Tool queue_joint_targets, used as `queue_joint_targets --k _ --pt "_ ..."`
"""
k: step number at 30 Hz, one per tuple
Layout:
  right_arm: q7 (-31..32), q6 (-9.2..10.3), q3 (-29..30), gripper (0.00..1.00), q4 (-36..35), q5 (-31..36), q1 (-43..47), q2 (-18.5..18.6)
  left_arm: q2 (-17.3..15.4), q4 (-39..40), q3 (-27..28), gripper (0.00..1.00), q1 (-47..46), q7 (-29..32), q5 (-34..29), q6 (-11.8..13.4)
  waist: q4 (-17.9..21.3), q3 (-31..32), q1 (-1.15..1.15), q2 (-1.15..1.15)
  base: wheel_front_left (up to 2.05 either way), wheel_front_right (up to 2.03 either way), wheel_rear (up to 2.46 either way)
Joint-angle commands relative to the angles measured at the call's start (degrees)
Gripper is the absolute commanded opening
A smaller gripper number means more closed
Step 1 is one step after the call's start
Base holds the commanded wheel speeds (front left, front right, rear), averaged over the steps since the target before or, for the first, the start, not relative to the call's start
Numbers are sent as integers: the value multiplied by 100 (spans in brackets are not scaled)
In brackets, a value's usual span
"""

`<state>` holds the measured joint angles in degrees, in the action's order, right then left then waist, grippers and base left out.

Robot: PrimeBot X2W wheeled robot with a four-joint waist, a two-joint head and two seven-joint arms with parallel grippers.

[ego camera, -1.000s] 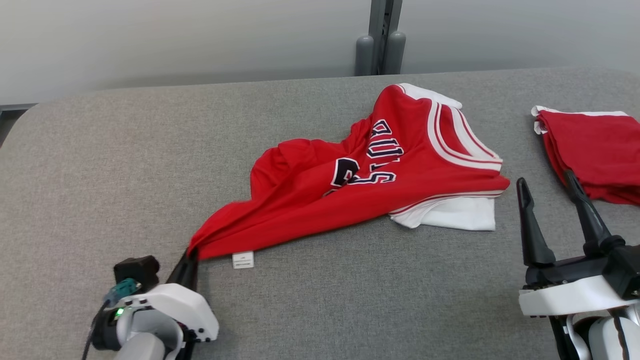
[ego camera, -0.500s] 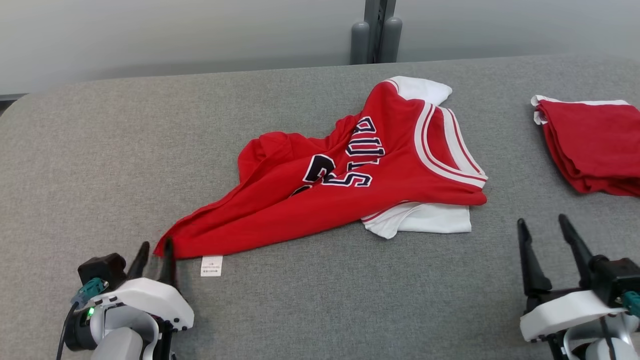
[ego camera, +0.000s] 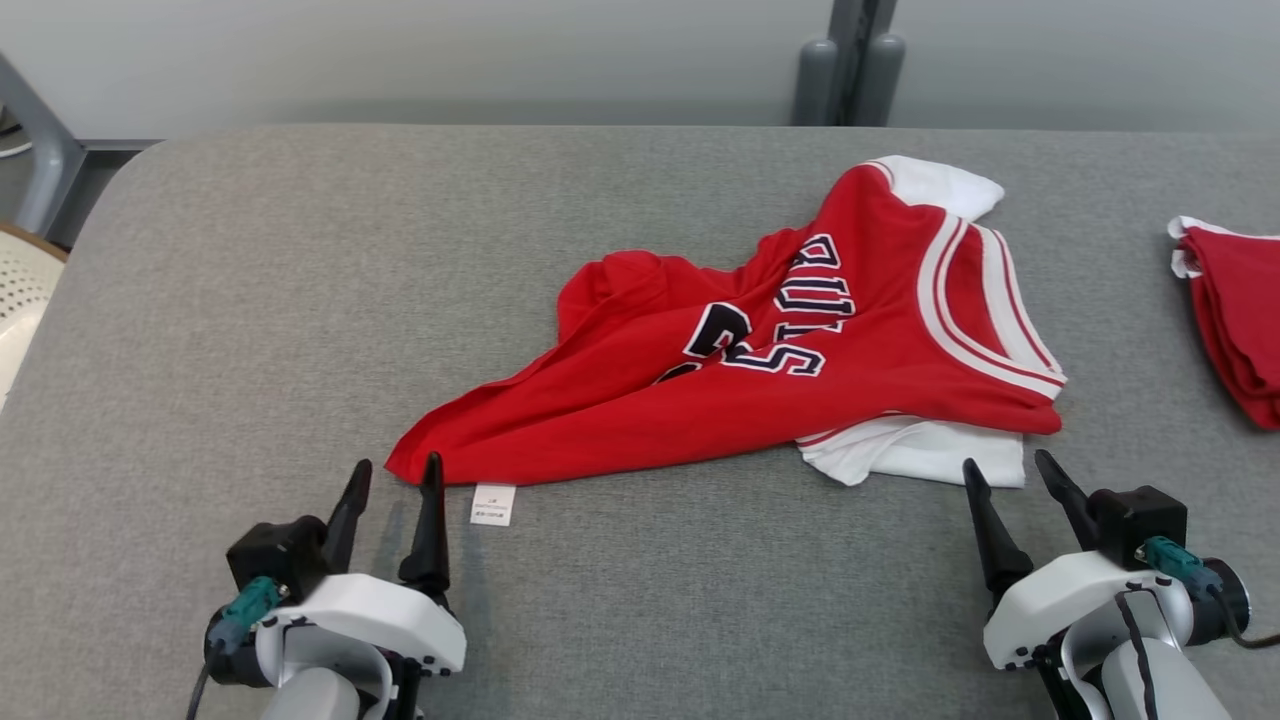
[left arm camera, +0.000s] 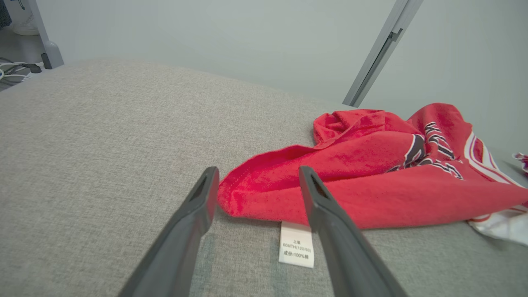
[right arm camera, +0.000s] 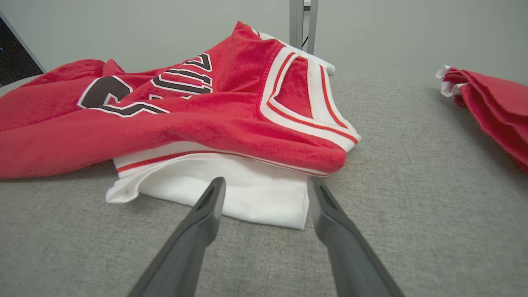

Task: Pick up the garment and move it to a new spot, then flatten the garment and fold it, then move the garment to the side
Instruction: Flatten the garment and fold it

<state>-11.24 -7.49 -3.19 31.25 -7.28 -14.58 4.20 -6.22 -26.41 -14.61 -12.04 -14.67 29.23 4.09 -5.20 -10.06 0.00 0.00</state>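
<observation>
Grey felt desk [ego camera: 250, 300] carries the crumpled red-and-white jersey [ego camera: 700, 410] at its centre, hem corner [left arm camera: 231, 198] at seven o'clock just before the spread, empty left tool [ego camera: 397, 462], right tool [ego camera: 1005, 460] likewise spread at five o'clock; flattening seems in hand, calling next for fresh pinches and an outward pull.

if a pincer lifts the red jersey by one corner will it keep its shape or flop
Probably flops: the red and white fabric jersey lies in soft folds and bunches. Likely light, since its layers look thin. Its fuzzy weave may resist slipping.
</observation>
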Motion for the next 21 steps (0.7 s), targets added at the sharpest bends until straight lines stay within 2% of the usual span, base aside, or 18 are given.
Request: queue_joint_targets --k 1,8,13,14,16,17,18,21 --pt "-33 -1 44 100 90 -4 -86 40 -3 82 -20 100 68 -26 -41 -5 -93 -1 0 0 0 0 0" --pt "62 -1 293 100 770 76 -304 19 62 566 -230 100 333 -18 -112 100 -282 -13 0 0 0 0 0" --pt "20 0 254 100 968 -37 -386 -18 19 816 -237 100 437 23 -127 178 -316 -22 0 0 0 0 0" --pt "13 -1 227 96 992 -70 -400 -22 13 851 -234 100 455 35 -122 199 -313 -23 0 0 0 0 0" --pt "4 -1 169 80 1026 -120 -444 -33 2 911 -229 100 468 54 -110 217 -301 -21 0 0 0 0 0" --pt "11 -1 144 62 1050 -146 -457 -36 -5 943 -226 100 475 65 -105 230 -296 -19 0 0 0 0 0" --pt "0 -1 105 50 1063 -198 -475 -43 -12 968 -225 100 487 72 -100 244 -291 -18 0 0 0 0 0" --pt "-40 -1 -1 42 1098 -331 -521 -42 -37 1021 -223 100 518 78 -89 265 -269 -12 0 0 0 0 0"
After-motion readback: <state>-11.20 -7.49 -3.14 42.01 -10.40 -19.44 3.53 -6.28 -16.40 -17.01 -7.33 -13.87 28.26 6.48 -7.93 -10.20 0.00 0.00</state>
